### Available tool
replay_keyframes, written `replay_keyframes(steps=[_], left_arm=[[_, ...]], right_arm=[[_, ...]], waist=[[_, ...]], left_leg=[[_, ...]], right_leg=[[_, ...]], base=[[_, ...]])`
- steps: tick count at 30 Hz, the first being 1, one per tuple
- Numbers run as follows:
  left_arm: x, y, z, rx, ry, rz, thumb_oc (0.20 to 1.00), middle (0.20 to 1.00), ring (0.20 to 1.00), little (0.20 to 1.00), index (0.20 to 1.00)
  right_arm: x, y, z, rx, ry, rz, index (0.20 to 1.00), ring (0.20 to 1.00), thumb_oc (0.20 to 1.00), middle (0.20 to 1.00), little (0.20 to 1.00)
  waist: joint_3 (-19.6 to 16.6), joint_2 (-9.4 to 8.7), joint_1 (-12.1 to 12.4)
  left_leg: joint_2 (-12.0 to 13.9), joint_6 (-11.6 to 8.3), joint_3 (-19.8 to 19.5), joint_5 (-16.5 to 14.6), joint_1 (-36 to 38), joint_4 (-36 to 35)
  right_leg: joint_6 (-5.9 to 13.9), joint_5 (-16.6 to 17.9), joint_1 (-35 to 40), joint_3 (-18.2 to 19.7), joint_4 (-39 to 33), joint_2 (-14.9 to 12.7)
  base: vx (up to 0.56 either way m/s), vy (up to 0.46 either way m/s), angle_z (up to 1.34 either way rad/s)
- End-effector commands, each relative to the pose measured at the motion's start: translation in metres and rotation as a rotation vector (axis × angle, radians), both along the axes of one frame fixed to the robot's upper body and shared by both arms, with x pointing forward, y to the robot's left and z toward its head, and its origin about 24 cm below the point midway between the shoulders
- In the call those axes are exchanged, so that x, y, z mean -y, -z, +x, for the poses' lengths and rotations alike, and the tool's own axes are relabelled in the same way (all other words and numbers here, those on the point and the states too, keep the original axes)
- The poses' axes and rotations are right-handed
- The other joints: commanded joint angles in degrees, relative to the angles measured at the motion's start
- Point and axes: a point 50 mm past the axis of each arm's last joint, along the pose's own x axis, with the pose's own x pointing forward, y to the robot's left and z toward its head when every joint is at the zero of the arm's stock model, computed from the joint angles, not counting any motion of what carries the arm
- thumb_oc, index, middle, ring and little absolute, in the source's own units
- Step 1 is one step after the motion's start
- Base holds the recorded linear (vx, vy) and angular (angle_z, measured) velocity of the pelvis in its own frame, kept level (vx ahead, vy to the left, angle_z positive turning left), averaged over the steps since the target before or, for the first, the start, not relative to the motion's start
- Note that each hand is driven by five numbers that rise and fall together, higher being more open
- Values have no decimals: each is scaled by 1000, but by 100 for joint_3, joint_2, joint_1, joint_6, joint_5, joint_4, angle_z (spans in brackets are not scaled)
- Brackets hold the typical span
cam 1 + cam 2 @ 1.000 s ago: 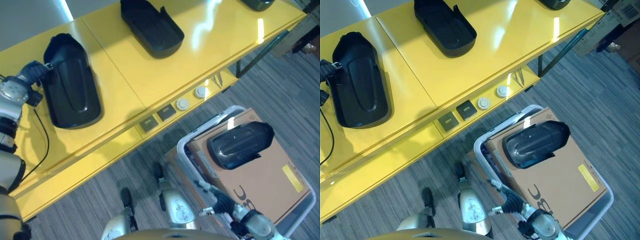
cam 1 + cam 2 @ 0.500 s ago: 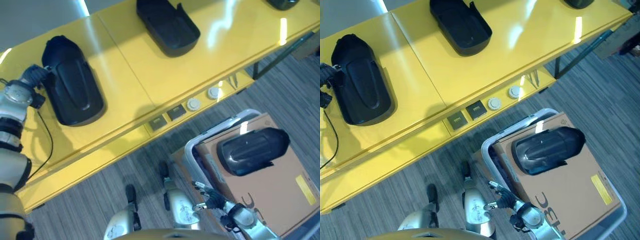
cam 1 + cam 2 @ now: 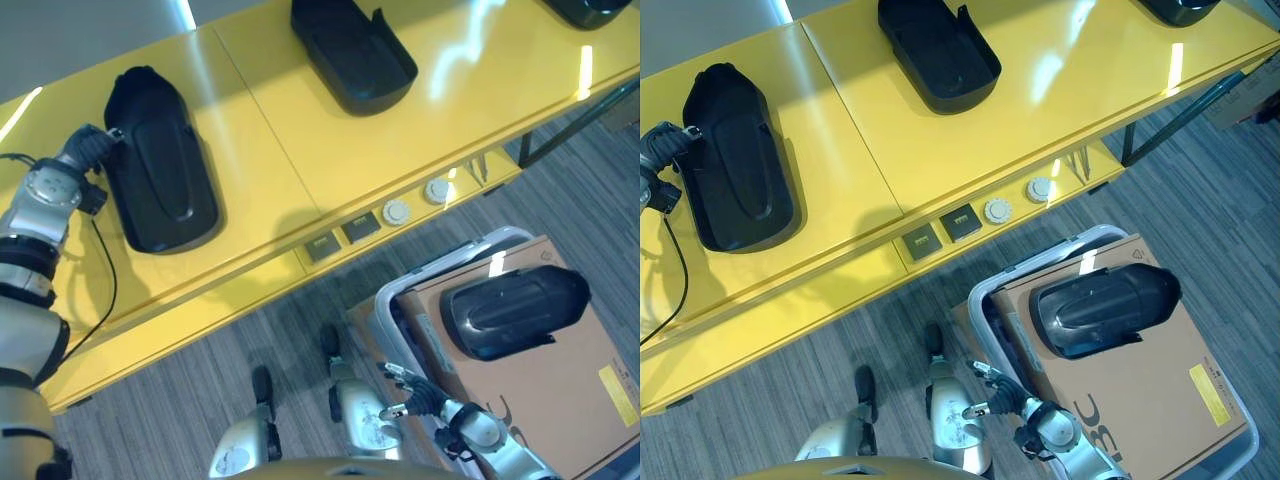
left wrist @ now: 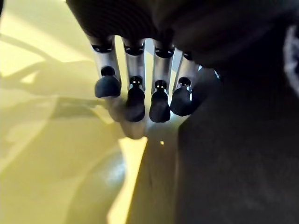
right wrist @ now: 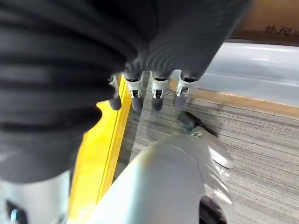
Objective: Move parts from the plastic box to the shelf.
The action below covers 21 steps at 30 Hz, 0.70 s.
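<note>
- We see the left hand (image 3: 88, 148) with fingers (image 4: 135, 95) closed on the edge of a black part (image 3: 160, 180) on the yellow shelf (image 3: 300, 140).
- We see the right hand (image 3: 1005, 398), fingers spread and empty, beside the plastic box (image 3: 985, 300) on grey carpet (image 3: 560, 190).

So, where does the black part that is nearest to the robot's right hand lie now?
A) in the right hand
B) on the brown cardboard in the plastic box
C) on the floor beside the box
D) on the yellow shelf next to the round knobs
B: the black part rests on the brown cardboard inside the plastic box, while the right hand hangs with relaxed fingers over the floor, holding nothing.
</note>
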Motion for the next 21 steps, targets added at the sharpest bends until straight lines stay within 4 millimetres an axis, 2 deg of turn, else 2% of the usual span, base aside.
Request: replay_keyframes(steps=[1,6,10,13,17,21], left_arm=[[-7,-15,4,69,-94,-47,1000,1000,1000,1000,1000],[0,-22,9,89,-98,-40,1000,1000,1000,1000,1000],[11,-32,13,165,-64,-73,1000,1000,1000,1000,1000],[17,-52,12,247,-21,-77,1000,1000,1000,1000,1000],[24,-69,10,337,28,-145,1000,1000,1000,1000,1000],[34,-93,4,408,83,-44,1000,1000,1000,1000,1000]], right_arm=[[4,2,-6,-3,32,9,1000,1000,1000,1000,1000],[11,9,-6,-15,92,-29,1000,1000,1000,1000,1000],[20,17,4,8,281,-31,1000,1000,1000,1000,1000],[19,22,2,-23,261,-48,1000,1000,1000,1000,1000],[23,26,-2,-57,258,-80,1000,1000,1000,1000,1000],[32,29,-1,-69,311,-109,1000,1000,1000,1000,1000]], waist=[[-211,108,35],[-255,128,51],[-328,182,62],[-459,234,89],[-570,265,143],[-739,310,254]], left_leg=[[438,-257,-269,299,-483,-54],[438,-251,-274,281,-446,-54],[438,-242,-296,278,-411,-54],[443,-240,-293,231,-312,-54],[429,-231,-319,192,-209,-54],[429,-222,-363,149,-57,-54]], right_leg=[[687,-781,615,35,20,-497],[684,-797,659,10,18,-496],[678,-812,714,-32,23,-497],[676,-842,809,-55,33,-509],[671,-878,940,-84,26,-515],[673,-936,1127,-177,31,-530]], base=[[0,0,0],[0,0,0],[9,0,2],[34,5,3],[37,-6,7],[41,-19,9]])
